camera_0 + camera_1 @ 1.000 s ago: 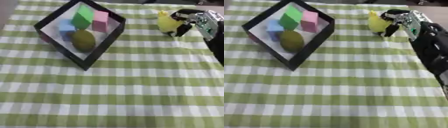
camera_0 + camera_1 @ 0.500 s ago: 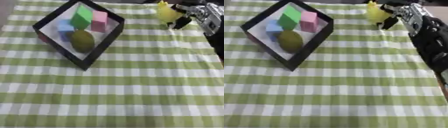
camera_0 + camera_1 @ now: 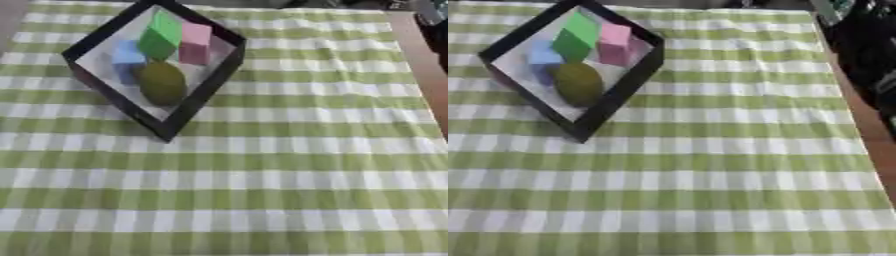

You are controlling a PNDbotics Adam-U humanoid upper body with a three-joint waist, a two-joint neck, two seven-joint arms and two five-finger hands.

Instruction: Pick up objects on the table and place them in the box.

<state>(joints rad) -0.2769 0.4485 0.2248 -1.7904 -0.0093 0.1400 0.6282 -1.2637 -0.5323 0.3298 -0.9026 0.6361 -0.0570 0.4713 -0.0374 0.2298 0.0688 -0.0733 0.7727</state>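
A black-rimmed box (image 3: pixel 199 102) with a pale floor stands at the upper left of the green checked cloth, turned corner-on. Inside it lie a green block (image 3: pixel 160 36), a pink block (image 3: pixel 194 42), a blue block (image 3: pixel 127 55) and an olive rounded object (image 3: pixel 162 82). My right arm (image 3: pixel 868 55) runs along the right edge. Only a silver part of the right hand (image 3: pixel 833 7) shows at the top edge, and whatever it holds is out of sight. The yellow object shows in neither view, nor does my left hand.
The green and white checked cloth (image 3: pixel 262 190) covers the table. A brown strip of bare table (image 3: pixel 877 145) runs down the right side, beyond the cloth's edge.
My right hand, which was holding the yellow object, has risen toward the top right and almost left the picture, and the yellow object has gone with it. The box has stayed put.
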